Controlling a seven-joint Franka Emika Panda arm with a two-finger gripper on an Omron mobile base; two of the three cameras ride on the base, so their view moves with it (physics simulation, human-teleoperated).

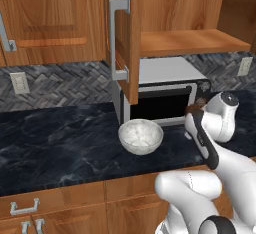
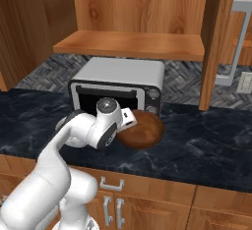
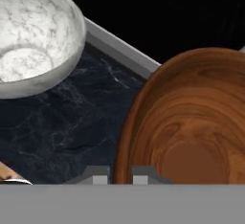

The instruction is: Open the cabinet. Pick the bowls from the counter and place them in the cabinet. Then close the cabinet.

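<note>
- The reddish-brown wooden wall cabinet [image 2: 133, 8] stands open, its door with a silver bar handle [image 1: 120, 38] swung out over the long black marble-look counter [image 1: 55, 143]; the wooden shelf [image 2: 130, 44] inside is bare.
- A silver toaster oven with a dark glass front [image 2: 120, 81] sits on the counter directly under the shelf, just behind both bowls.
- The round dark brown wooden bowl [image 2: 142, 129] is held just above the counter in front of the oven. The two-finger gripper [image 3: 120, 174] is pinched onto its near rim, one fingertip [image 3: 98, 175] outside the wall and the other inside.
- The round whitish-grey speckled bowl [image 1: 140, 136] sits on the counter near the wooden one, apart from it, below the open door's lower edge.
- From the left base view the white arm's wrist [image 1: 210, 123] covers nearly all of the wooden bowl; the right base view shows that bowl plainly, beside the hand.
- The hand view shows both bowls at once, with dark veined worktop between them and the oven's pale lower edge behind.
- A wall outlet [image 1: 20, 82] sits on the herringbone tile backsplash left of the door.
</note>
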